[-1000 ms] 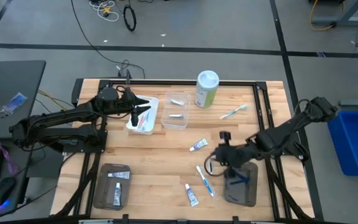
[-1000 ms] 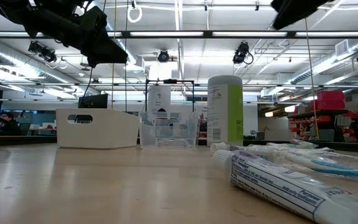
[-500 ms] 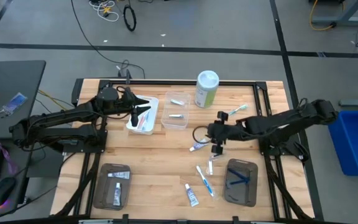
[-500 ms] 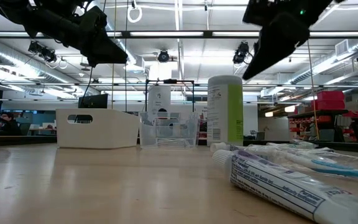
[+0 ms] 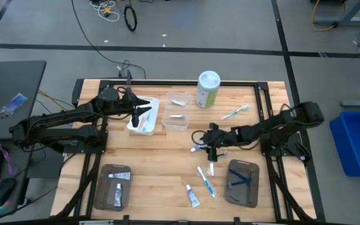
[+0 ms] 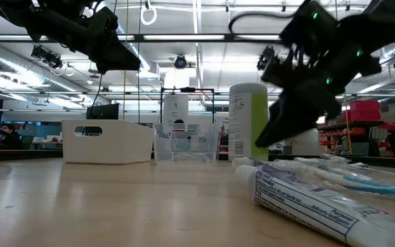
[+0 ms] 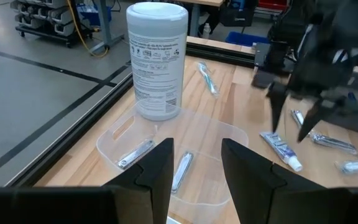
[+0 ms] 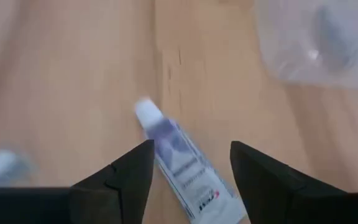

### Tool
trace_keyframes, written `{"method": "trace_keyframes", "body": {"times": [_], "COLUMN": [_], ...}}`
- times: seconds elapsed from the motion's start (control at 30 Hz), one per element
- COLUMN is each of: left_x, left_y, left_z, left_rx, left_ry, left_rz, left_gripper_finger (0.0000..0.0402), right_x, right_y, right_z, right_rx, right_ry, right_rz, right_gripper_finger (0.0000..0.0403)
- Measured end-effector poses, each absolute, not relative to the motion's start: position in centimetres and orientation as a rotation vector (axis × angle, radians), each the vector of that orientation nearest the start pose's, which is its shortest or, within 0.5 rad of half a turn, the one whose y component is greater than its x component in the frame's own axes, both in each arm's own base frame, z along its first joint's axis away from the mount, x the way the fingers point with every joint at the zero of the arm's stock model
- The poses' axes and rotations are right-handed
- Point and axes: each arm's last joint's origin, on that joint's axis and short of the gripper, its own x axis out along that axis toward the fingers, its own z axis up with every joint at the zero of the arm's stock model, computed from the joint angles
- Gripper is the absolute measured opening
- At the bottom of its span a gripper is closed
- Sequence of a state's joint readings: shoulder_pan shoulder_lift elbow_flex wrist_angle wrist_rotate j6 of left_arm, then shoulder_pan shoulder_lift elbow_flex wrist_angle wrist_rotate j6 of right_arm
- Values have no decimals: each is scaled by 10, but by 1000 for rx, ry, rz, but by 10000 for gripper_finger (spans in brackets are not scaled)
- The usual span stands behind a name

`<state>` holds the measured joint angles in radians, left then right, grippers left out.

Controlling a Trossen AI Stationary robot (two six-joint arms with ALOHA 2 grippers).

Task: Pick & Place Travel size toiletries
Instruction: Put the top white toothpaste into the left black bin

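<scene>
A small white tube with a pale cap lies flat on the wood near the table's middle. My right gripper hangs open just above it, one finger on either side, touching nothing; the left wrist view shows the right gripper over the tube. My left gripper waits open and empty at the far left, over the white tray and facing the clear tray. Two silvery nail clippers lie in that clear tray.
A tall green-and-white canister stands behind the clear tray. A toothbrush lies to its right. Another toothbrush and a tube lie near the front, between two grey trays.
My right gripper has left the grey tray at the near right, swung toward the table's left and come down over the white tube near the middle. The left arm has kept still.
</scene>
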<state>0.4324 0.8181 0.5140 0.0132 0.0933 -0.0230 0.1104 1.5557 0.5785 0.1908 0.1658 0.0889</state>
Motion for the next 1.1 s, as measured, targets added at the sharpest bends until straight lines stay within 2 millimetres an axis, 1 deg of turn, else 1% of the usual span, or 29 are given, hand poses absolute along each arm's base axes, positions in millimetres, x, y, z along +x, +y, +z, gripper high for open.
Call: {"method": "trace_keyframes", "body": {"times": [0.07, 0.17, 0.27, 0.37, 0.47, 0.57, 0.73, 0.87, 1.03, 1.1], "left_x": [168, 168, 168, 168, 168, 168, 171, 174, 178, 182], "left_y": [75, 75, 75, 75, 75, 74, 67, 57, 44, 39], "left_z": [252, 252, 252, 252, 252, 252, 253, 253, 253, 253], "left_rx": [-117, -138, -160, -168, -176, -224, -250, -280, -296, -312], "left_ry": [275, 271, 268, 266, 265, 257, 260, 259, 267, 260], "left_rz": [343, 345, 348, 350, 351, 349, 241, 177, 107, 78], "left_gripper_finger": [142, 142, 142, 142, 142, 142, 142, 142, 142, 142], "right_x": [271, 273, 274, 274, 274, 274, 274, 274, 283, 293], "right_y": [22, 20, 18, 16, 16, 16, 16, 16, 22, 27], "right_z": [116, 105, 100, 99, 99, 99, 99, 99, 105, 116], "right_rx": [-18, 8, 6, 4, 29, 48, 63, 76, 66, 21], "right_ry": [832, 870, 888, 891, 893, 897, 897, 882, 752, 675], "right_rz": [-78, -45, -37, -34, -47, -37, -43, -86, -67, -80], "right_gripper_finger": [230, 242, 251, 251, 233, 204, 153, 129, 115, 111]}}
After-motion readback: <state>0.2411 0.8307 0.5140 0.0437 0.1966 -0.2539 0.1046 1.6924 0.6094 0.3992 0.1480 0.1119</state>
